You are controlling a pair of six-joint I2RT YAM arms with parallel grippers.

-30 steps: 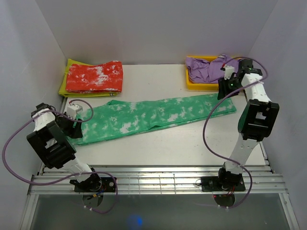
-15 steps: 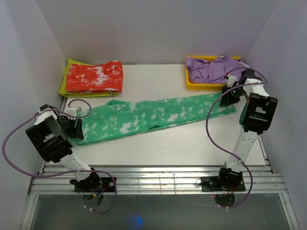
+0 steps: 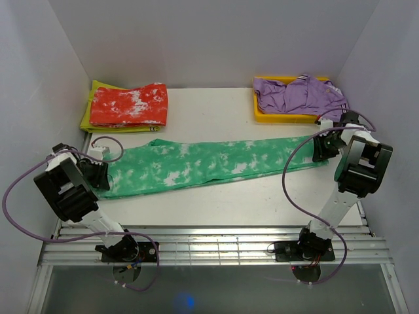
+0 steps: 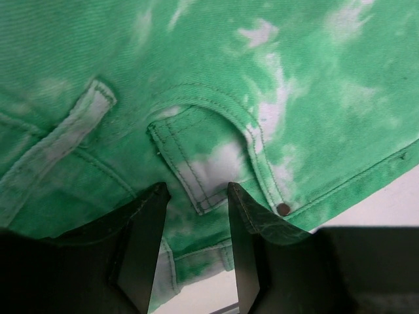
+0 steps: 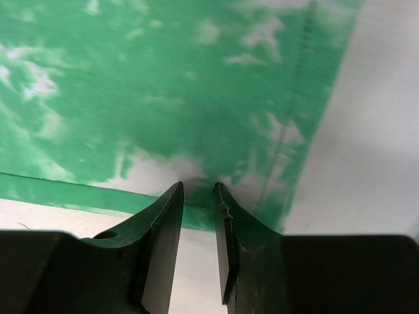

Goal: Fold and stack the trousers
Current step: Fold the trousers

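the left jaws (image 4: 195, 196) are set moderately apart and pressed down at the waist end of the trousers (image 3: 209, 163); a small stitched pocket (image 4: 196, 170) shows in the gap, a metal rivet (image 4: 283, 209) lies just beside the right-hand finger, and a belt loop (image 4: 69, 131) lies beyond the other finger. the right jaws (image 5: 198, 190) are drawn to a narrow slit at the hem end, the long edge of the green cloth crossing just under the tips; whether cloth is pinched cannot be told. between the two sets of jaws the trousers are stretched out flat across the desk (image 3: 229, 203). beyond the left jaws a red-and-white folded garment (image 3: 129, 104) is laid on a yellow-green one (image 3: 88, 121). beyond the right jaws a purple garment (image 3: 298, 95) is heaped in a yellow tray (image 3: 278, 118).
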